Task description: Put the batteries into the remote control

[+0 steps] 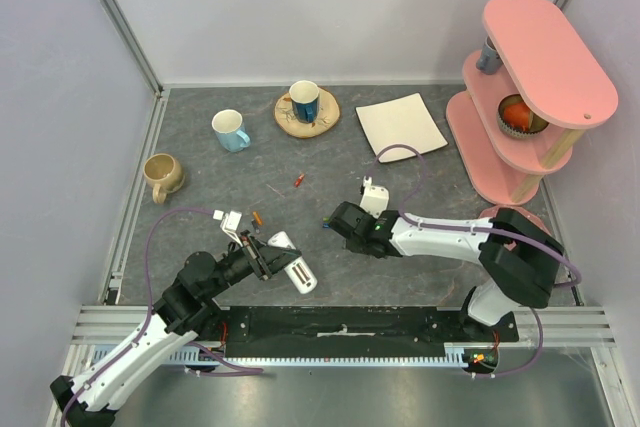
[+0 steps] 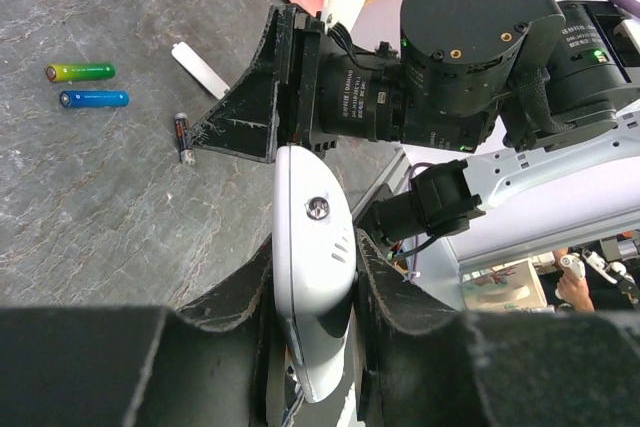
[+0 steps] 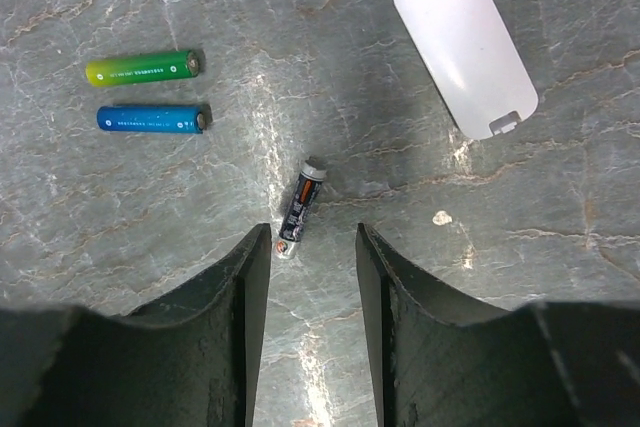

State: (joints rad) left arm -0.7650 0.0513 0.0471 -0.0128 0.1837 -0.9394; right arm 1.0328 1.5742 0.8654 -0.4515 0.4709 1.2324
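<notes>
My left gripper (image 2: 314, 249) is shut on the remote control (image 2: 312, 209), a slim white bar (image 1: 298, 272) held on edge well above the table. My right gripper (image 3: 312, 247) hangs open low over the table, with nothing between its fingers. A black-and-orange battery (image 3: 302, 209) lies just ahead of its left fingertip. A green battery (image 3: 143, 68) and a blue battery (image 3: 152, 119) lie side by side further left. The white battery cover (image 3: 465, 42) lies flat at the upper right. In the top view, two small orange batteries (image 1: 298, 180) (image 1: 258, 218) lie apart on the table.
A tan mug (image 1: 162, 176) and a light blue mug (image 1: 230, 130) stand at the back left. A dark blue mug (image 1: 305, 102) sits on a wooden coaster. A flat white square plate (image 1: 401, 125) and a pink tiered shelf (image 1: 530, 87) are at the back right.
</notes>
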